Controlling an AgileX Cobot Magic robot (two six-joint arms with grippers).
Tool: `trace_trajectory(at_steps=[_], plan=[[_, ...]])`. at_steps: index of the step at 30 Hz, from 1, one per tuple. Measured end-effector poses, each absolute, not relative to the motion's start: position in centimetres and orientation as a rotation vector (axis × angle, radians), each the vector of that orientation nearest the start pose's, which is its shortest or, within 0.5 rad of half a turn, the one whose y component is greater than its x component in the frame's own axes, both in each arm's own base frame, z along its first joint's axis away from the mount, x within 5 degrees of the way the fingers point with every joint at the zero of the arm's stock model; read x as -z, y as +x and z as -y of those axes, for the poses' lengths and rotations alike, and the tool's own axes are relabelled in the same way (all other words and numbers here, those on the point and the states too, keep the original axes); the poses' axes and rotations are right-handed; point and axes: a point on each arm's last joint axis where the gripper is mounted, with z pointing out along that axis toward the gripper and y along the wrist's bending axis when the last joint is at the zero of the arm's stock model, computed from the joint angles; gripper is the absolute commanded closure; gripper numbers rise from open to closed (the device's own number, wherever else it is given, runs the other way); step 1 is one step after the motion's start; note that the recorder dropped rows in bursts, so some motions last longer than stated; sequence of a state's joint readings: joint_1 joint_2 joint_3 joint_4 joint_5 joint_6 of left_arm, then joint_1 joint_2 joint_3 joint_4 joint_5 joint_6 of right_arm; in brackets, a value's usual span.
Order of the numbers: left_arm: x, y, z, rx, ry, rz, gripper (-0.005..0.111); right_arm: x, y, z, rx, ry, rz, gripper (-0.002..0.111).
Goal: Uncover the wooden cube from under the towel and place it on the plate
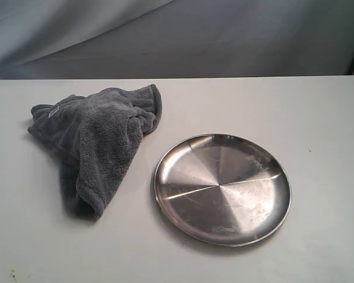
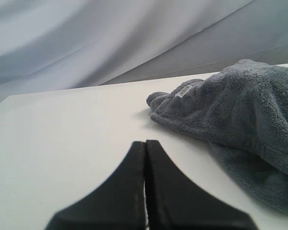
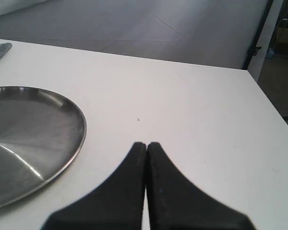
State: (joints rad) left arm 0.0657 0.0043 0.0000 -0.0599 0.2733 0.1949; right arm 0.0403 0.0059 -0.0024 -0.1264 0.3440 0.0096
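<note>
The dark grey fluffy towel (image 1: 97, 144) lies bunched on the left of the white table, its small white label (image 2: 184, 92) facing the left wrist camera. The wooden cube is hidden; no part of it shows. To the towel's right rests the round silver plate (image 1: 222, 188), bare, and its rim (image 3: 77, 143) shows in the right wrist view. My left gripper (image 2: 145, 143) is shut with nothing in it, a short way from the towel (image 2: 240, 110). My right gripper (image 3: 147, 144) is shut and holds nothing, beside the plate. Neither gripper shows in the exterior view.
The white table (image 1: 318, 118) ends at a far edge against a grey draped backdrop (image 1: 165, 35). Its right edge (image 3: 271, 105) drops off beside a dark post (image 3: 259, 33).
</note>
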Motion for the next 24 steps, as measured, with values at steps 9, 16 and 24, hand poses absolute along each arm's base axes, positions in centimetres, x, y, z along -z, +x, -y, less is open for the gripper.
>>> trace_trajectory(at_steps=[9, 16, 24], plan=[[-18.82, 5.51, -0.21, -0.133, 0.075, -1.761, 0.107, -18.29, 5.39, 0.17, 0.088, -0.107, -1.826, 0.108], [-18.82, 5.51, -0.21, -0.133, 0.075, -1.761, 0.107, -18.29, 5.39, 0.17, 0.088, -0.107, -1.826, 0.108], [-18.96, 5.54, -0.23, -0.137, 0.075, -1.746, 0.107, -18.29, 5.39, 0.17, 0.088, -0.107, -1.826, 0.108]])
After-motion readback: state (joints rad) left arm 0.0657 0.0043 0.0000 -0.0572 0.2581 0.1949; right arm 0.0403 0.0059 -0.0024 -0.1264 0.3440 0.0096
